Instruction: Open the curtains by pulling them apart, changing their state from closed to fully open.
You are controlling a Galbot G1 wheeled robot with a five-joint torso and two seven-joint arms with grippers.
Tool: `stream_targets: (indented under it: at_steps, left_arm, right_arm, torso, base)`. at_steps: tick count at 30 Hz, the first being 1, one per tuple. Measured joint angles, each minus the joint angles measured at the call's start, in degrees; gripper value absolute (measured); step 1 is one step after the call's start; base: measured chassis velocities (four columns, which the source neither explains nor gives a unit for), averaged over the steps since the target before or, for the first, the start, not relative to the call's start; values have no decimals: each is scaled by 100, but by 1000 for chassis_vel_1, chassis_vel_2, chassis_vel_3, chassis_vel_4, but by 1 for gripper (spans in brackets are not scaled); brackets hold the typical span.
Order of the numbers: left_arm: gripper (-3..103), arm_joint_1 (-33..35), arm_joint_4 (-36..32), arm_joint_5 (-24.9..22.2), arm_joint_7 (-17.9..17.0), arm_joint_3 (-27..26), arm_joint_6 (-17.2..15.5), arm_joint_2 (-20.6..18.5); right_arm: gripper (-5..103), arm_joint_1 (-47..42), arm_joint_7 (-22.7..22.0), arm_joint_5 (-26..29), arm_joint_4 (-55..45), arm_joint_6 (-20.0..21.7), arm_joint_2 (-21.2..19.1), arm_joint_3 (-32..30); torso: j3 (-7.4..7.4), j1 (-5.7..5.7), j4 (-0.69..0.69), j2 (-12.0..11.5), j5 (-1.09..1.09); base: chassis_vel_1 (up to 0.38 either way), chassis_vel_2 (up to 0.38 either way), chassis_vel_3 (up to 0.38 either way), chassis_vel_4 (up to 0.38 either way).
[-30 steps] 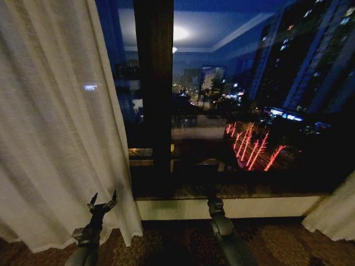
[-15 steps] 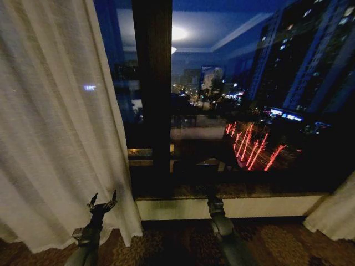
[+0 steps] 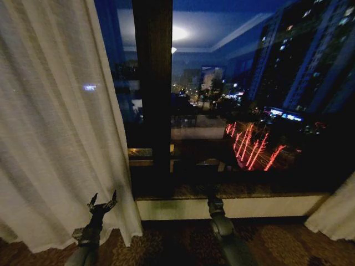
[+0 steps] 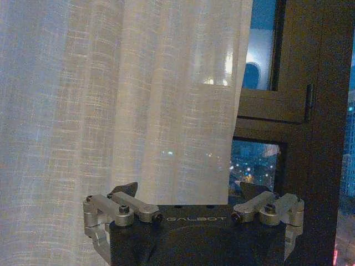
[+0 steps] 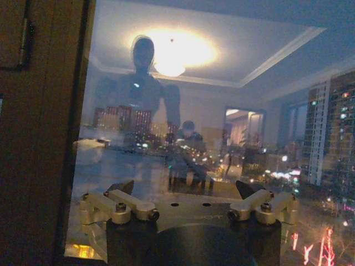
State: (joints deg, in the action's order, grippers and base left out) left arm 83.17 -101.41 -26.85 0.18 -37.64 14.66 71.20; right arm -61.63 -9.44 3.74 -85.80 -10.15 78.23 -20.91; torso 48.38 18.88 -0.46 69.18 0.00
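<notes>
Judging by how the fabric hangs, we put the task near its end. The 2 sheer cream-white pleated curtain panels are drawn well apart: the left panel (image 3: 52,127) hangs bunched against the left side of the window, its wavy hem just above the floor, and of the right panel (image 3: 335,213) we see a lower corner at the far right edge. Between them we see the dark wooden window post (image 3: 152,94), a wide stretch of bare night-time glass (image 3: 249,83) and the pale sill (image 3: 233,208) below it.

We hold our left gripper (image 3: 103,203) low, just in front of the left panel's inner edge, its 2 fingers spread wide with nothing between them; in the left wrist view the left gripper (image 4: 188,191) has the curtain's edge (image 4: 183,111) hanging ahead of the gap, not pinched. Our right gripper (image 5: 186,188) faces the bare glass, its fingers likewise spread and empty; in the head view the right arm (image 3: 217,221) rises near the sill.

What may be left, we judge, is only a little more gathering of the left panel, if any.

We see no containers here.
</notes>
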Motion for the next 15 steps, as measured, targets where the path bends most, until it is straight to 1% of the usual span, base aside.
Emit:
stream_targets:
  at_steps: [15]
  left_arm:
    - [100, 0, 0, 0, 0, 0, 0, 0]
  right_arm:
    - [100, 0, 0, 0, 0, 0, 0, 0]
  torso:
    - [0, 0, 0, 0, 0]
  base:
    - [0, 0, 0, 0]
